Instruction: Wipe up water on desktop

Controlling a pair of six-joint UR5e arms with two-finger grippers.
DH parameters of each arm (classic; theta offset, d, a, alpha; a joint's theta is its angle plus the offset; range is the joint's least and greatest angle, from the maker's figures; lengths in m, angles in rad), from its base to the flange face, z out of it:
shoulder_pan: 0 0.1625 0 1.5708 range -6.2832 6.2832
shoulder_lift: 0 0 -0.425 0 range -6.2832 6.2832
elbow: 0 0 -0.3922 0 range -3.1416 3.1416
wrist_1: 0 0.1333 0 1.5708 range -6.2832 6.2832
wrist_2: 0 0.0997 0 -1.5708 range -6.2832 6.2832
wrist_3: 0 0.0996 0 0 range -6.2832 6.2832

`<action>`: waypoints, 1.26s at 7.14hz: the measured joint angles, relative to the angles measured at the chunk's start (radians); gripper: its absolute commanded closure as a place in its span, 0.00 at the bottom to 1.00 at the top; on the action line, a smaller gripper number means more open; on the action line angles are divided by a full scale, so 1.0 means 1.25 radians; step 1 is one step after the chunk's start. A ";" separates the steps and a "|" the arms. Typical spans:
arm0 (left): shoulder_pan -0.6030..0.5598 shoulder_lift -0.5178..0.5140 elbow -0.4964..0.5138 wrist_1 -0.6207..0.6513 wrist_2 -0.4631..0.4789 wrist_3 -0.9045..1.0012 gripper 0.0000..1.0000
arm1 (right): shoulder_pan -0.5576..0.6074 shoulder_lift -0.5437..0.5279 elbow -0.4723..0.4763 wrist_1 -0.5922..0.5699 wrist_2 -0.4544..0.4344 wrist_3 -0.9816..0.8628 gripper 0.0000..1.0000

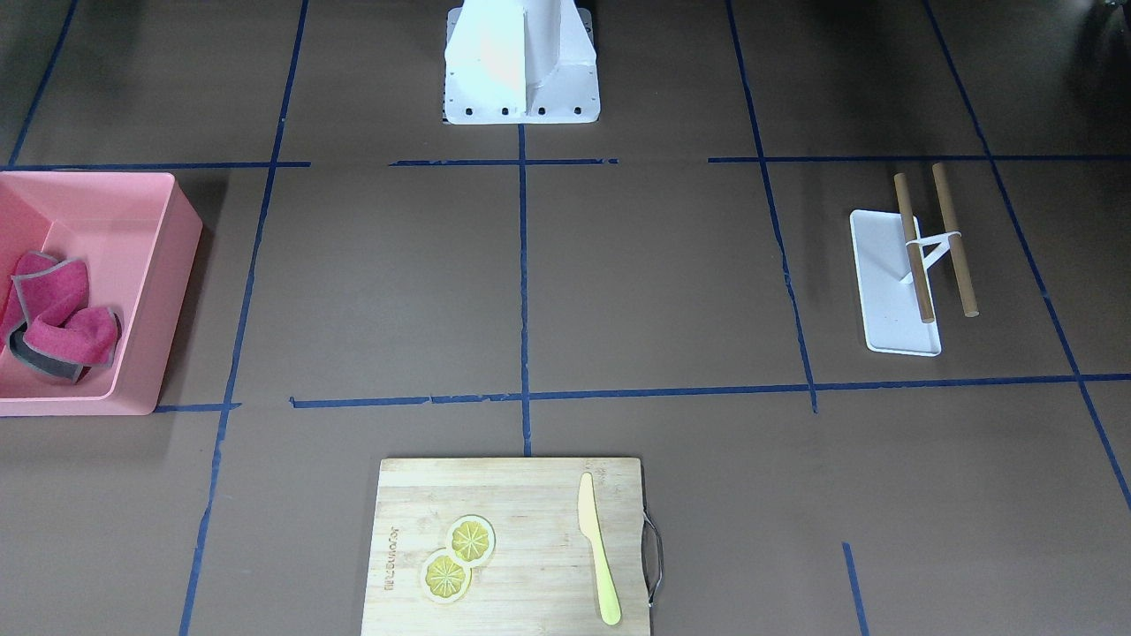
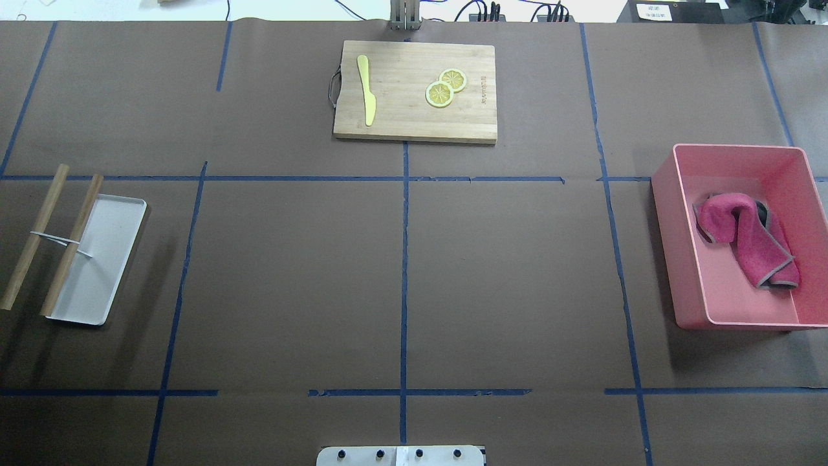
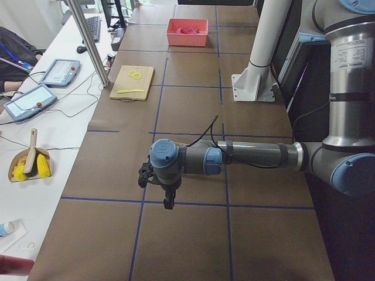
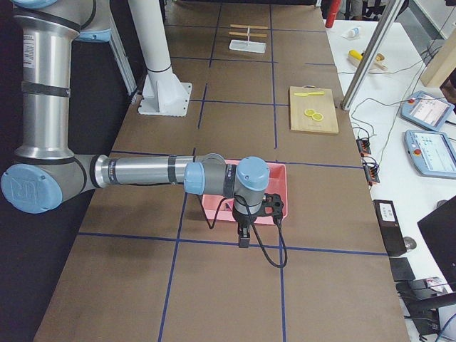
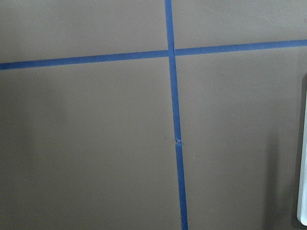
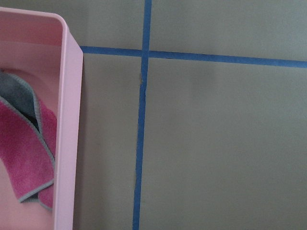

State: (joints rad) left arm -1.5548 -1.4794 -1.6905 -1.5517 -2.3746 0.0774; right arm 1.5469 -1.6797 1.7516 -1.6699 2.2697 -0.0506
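The desktop (image 2: pixel 291 278) is a matte brown surface crossed by blue tape lines; I see no water on it. A pink cloth (image 2: pixel 744 239) lies crumpled in a pink bin (image 2: pixel 666 246) on my right; it also shows in the right wrist view (image 6: pixel 24 158). My left gripper (image 3: pixel 169 200) hangs over the bare desktop at my left end, and I cannot tell whether it is open or shut. My right gripper (image 4: pixel 243 239) hangs beside the bin (image 4: pixel 214 205), and I cannot tell its state either. Neither gripper shows in the overhead or front views.
A wooden cutting board (image 2: pixel 414 90) with two lemon slices (image 2: pixel 445 87) and a yellow knife (image 2: pixel 366 97) lies at the far edge. A white tray (image 2: pixel 107 259) with two wooden sticks (image 2: pixel 31 236) lies on my left. A white stand is at the middle of the near edge.
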 measured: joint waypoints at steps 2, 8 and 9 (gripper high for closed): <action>0.000 -0.009 0.002 0.001 0.000 0.000 0.00 | 0.000 0.002 0.000 -0.001 0.003 0.003 0.00; 0.000 -0.004 0.010 0.002 0.025 -0.003 0.00 | -0.001 0.023 -0.008 -0.001 -0.002 0.004 0.00; 0.000 -0.002 0.011 0.002 0.027 -0.003 0.00 | -0.001 0.023 -0.009 -0.001 -0.004 0.004 0.00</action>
State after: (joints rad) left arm -1.5554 -1.4813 -1.6773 -1.5493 -2.3405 0.0734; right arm 1.5460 -1.6509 1.7406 -1.6707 2.2648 -0.0462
